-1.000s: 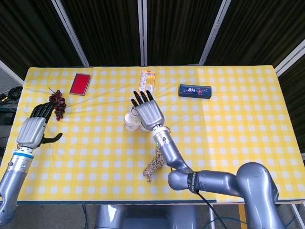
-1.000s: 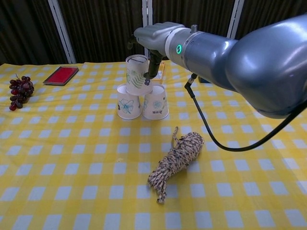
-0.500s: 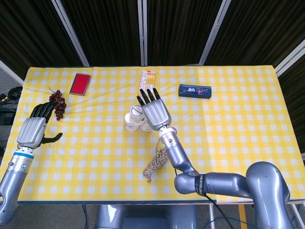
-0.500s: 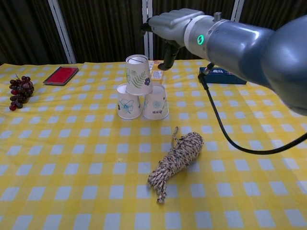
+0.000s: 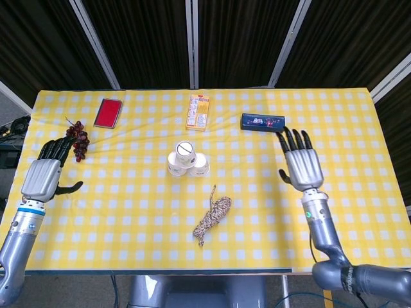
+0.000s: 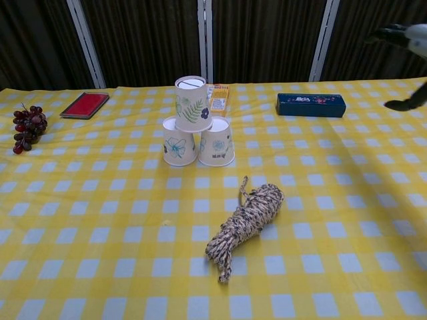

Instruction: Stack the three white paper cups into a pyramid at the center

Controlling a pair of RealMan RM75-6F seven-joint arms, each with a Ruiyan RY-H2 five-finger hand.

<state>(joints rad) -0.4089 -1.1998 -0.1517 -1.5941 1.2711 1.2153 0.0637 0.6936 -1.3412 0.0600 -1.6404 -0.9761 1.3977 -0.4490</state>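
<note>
Where the yellow-and-white checked cloth covers my table, it runs edge to edge, and behind it the room is closed off by dark ribbed panels split by pale metal posts. Near the middle of the cloth stands the pyramid of cups: two white paper cups upside down and side by side, touching, the left one printed with a blue flower and the right one with a fainter motif, and a third upside-down cup resting on both of them, printed with green leaves and a dark flower. In front of it, apart from the cups, lies a coil of speckled rope. A red flat case and a bunch of dark grapes sit toward my left, an orange packet lies behind the cups, and a dark blue box lies toward my right. My left hand hovers at the left edge with fingers stretched out and apart, holding nothing, its fingertips close to the grapes. My right hand is likewise spread flat and empty, just below the blue box. From the chest view my right hand is cut off at the frame's right edge, only dark tips and a pale sliver showing, and my left hand does not appear there. The print on the packet and box is too small to read.
</note>
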